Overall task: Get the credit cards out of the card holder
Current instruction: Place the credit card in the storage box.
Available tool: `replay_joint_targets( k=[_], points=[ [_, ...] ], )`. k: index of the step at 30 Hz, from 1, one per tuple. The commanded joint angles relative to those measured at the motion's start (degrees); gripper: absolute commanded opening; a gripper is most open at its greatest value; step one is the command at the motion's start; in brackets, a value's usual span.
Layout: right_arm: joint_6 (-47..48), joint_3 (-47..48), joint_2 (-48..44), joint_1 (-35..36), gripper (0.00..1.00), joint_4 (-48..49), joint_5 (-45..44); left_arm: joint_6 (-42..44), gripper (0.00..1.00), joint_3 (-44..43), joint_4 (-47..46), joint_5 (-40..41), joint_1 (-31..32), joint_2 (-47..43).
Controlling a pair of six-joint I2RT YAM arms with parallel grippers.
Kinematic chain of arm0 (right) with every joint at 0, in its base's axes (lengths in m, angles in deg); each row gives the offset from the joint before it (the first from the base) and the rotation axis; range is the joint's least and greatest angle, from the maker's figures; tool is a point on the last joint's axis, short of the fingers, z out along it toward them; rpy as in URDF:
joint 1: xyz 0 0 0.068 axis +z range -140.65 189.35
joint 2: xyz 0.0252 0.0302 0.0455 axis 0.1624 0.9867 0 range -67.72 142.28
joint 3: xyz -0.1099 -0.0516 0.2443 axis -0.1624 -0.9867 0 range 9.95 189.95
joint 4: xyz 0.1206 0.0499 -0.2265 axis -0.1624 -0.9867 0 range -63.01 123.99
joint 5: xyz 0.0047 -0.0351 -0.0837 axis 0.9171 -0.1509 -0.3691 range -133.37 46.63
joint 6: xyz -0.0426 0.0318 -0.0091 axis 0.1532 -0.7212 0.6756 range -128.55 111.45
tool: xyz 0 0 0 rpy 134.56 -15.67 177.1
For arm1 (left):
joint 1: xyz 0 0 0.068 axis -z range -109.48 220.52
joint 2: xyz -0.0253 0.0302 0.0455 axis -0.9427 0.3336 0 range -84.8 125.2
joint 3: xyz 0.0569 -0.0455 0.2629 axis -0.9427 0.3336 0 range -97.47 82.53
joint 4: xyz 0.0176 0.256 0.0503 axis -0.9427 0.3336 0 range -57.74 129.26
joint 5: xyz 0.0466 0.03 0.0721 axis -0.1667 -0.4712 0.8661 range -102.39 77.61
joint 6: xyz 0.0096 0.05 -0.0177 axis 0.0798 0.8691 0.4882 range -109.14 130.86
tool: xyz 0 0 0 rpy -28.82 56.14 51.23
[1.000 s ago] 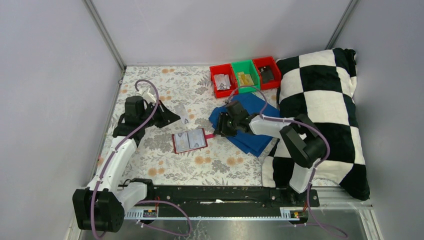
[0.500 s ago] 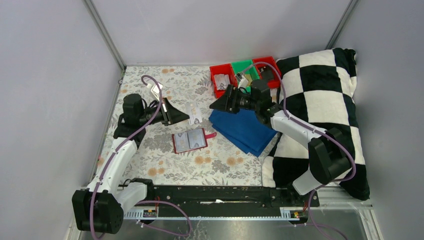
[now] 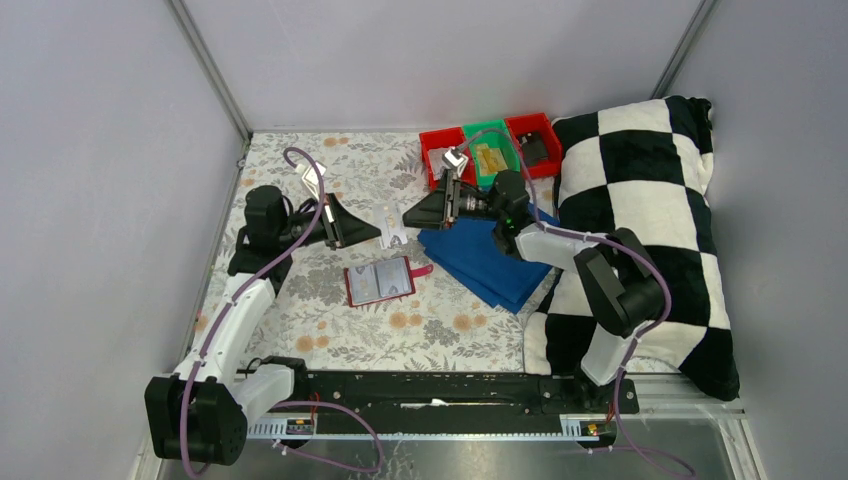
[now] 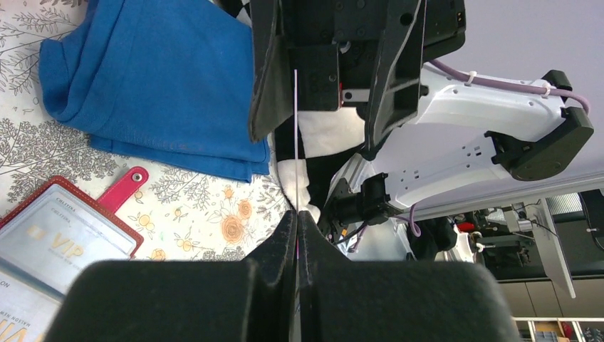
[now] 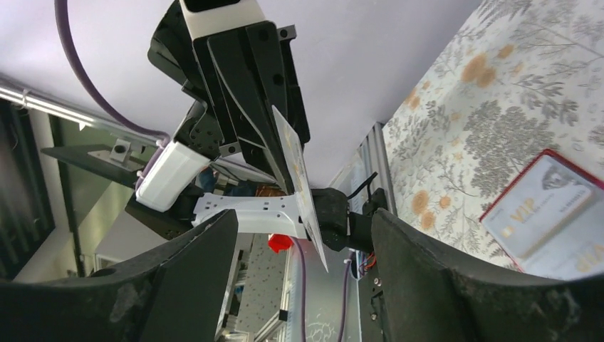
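Clamping one pale card (image 3: 392, 222), the left gripper (image 3: 372, 233) faces the right gripper (image 3: 412, 216), whose jaws stand apart at its 3 o'clock. The card holder (image 3: 380, 282) lies open at the card's 6 o'clock with cards (image 4: 60, 239) inside, so the task seems only partly done.

Thin pale blue-white plastic card (image 3: 393, 226) pinched on edge in left gripper (image 3: 373, 233), free end between right gripper (image 3: 410, 217) spread fingers; small red folding card holder (image 4: 122, 191) flat open below both, pale VIP card (image 4: 60, 246) slotted.
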Motion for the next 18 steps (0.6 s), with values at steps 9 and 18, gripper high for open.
replay_joint_targets(
  k=[9, 18],
  points=[
    [-17.1, 5.8, 9.1, 3.4, 0.39, 27.1, 1.8, 0.4, 0.0, -0.1, -2.7, -0.4, 0.0, 1.4],
    [7.9, 6.7, 0.7, 4.2, 0.0, -12.0, -4.0, 4.4, 0.45, -3.5, 5.8, 4.0, 0.0, 3.7]
  ],
)
